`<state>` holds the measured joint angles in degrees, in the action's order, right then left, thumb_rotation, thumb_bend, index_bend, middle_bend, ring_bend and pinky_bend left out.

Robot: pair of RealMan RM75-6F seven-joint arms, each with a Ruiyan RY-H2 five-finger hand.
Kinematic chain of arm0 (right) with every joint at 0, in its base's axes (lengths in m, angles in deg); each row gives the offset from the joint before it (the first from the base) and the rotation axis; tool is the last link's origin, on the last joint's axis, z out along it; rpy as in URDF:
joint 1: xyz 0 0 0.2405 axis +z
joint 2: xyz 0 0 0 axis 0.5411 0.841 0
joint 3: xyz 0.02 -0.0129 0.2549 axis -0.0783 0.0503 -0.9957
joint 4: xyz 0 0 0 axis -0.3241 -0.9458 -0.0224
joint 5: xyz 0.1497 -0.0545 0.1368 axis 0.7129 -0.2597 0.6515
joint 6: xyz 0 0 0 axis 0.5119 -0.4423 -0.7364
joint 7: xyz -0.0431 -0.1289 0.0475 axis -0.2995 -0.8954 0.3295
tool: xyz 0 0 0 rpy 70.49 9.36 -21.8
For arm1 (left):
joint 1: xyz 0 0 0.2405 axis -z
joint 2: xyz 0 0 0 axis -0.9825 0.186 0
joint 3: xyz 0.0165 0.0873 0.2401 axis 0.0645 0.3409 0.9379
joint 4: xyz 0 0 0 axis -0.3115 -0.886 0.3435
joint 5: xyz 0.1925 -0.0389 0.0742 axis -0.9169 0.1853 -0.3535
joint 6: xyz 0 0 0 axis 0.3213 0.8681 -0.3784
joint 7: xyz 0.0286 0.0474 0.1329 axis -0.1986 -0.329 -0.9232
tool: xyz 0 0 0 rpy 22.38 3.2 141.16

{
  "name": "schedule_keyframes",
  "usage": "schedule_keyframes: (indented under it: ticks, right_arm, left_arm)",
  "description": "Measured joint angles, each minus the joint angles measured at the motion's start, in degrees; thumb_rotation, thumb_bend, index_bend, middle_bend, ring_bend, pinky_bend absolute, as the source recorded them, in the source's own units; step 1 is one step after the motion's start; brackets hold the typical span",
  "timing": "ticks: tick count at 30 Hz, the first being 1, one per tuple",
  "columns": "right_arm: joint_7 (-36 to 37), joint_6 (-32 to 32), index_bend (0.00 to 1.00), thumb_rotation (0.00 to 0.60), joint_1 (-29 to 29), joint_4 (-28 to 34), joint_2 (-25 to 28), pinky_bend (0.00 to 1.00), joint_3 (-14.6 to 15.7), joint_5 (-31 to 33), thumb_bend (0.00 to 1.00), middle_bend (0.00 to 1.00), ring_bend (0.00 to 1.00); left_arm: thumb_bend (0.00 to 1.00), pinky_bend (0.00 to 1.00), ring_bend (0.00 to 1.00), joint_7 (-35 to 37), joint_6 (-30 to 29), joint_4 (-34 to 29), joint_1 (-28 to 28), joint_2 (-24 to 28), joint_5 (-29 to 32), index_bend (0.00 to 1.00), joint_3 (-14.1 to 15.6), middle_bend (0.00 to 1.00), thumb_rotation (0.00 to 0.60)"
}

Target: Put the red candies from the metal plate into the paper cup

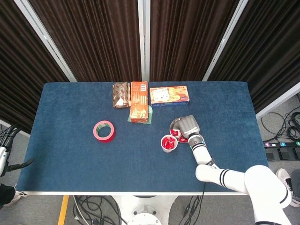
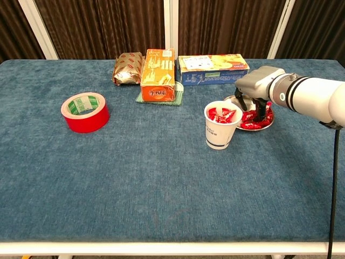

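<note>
The metal plate (image 2: 251,128) holds a pile of red candies (image 2: 252,120) just right of the white paper cup (image 2: 220,131), which has red candies (image 2: 220,114) inside. My right hand (image 2: 259,85) hovers over the plate with its dark fingertips (image 2: 264,111) lowered among the candies. Whether they pinch one is hidden. In the head view the right hand (image 1: 188,126) covers most of the plate (image 1: 173,125), beside the cup (image 1: 168,144). My left hand (image 1: 8,147) hangs off the table's left side, holding nothing, with its fingers apart.
A red tape roll (image 2: 84,111) lies at the left. Behind the cup stand an orange box (image 2: 158,74) on a green cloth, a brown snack bag (image 2: 128,68) and a flat biscuit box (image 2: 213,66). Blue cloth covers the table (image 2: 161,189).
</note>
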<state>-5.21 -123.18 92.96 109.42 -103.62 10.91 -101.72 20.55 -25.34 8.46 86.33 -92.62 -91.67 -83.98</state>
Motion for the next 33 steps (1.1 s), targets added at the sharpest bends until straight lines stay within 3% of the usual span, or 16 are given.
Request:
schedule_keyframes:
  ticks: [22,33]
  right_arm:
    - [0.7,-0.9,0.6,0.6,-0.4,1.2,0.5,1.0,-0.5,-1.8,0.27,1.0,1.0]
    - [2.1,-6.2,0.6,0.6,-0.8,11.9,6.4,1.0,-2.3,-6.8,0.27,1.0,1.0]
  left_arm:
    - [0.12,0.1,0.03,0.4,-0.5,0.1,-0.3,0.0,0.0,0.13,-0.1,0.1,0.6]
    - [0.12,0.1,0.03,-0.4,-1.0,-0.9,-0.4,0.5,0.0,0.13,-0.2,0.1,0.6]
